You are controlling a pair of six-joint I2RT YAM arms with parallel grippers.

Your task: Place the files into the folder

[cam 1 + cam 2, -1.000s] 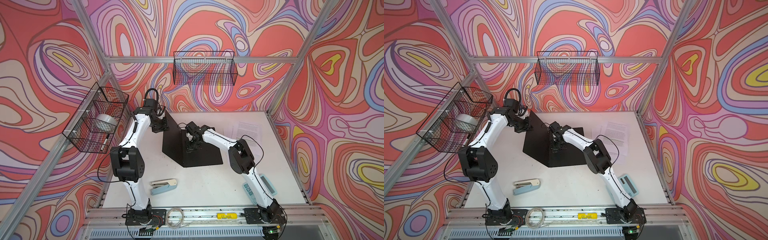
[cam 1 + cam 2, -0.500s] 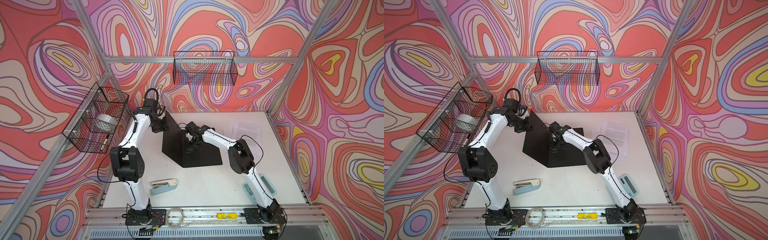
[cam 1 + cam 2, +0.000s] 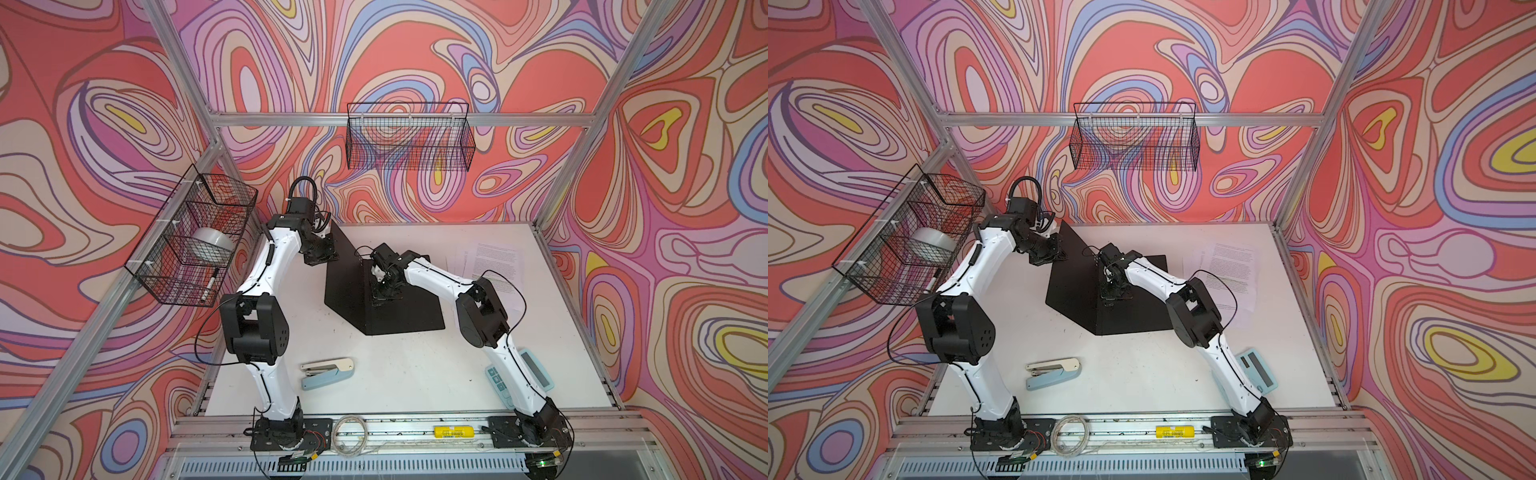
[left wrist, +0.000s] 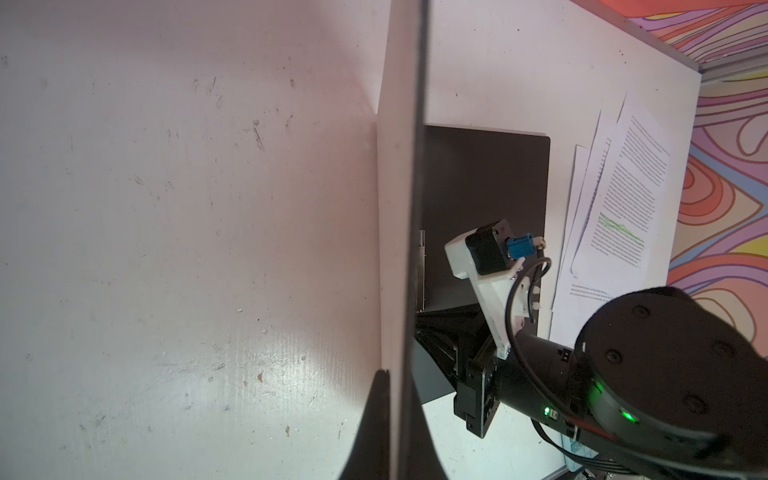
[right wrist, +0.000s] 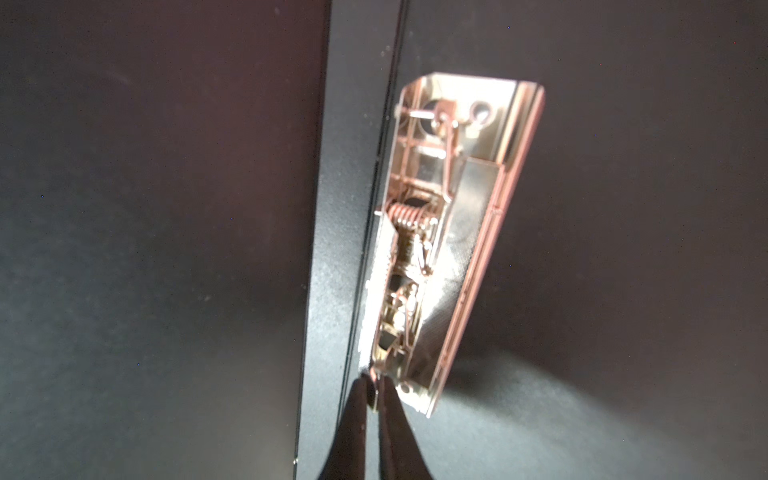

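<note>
The folder lies open at the table's middle, black inside up. Its left cover stands upright, and my left gripper is shut on that cover's top edge. In the left wrist view the thin cover runs between the left gripper's fingers. My right gripper reaches down at the spine. In the right wrist view this right gripper is shut on the near end of the metal clip. The files, white printed sheets with a green highlight, lie fanned to the folder's right.
A blue-and-cream stapler lies at the front of the table. A blue calculator sits partly under the right arm. One wire basket hangs on the left wall holding a white bowl, and another wire basket hangs on the back wall.
</note>
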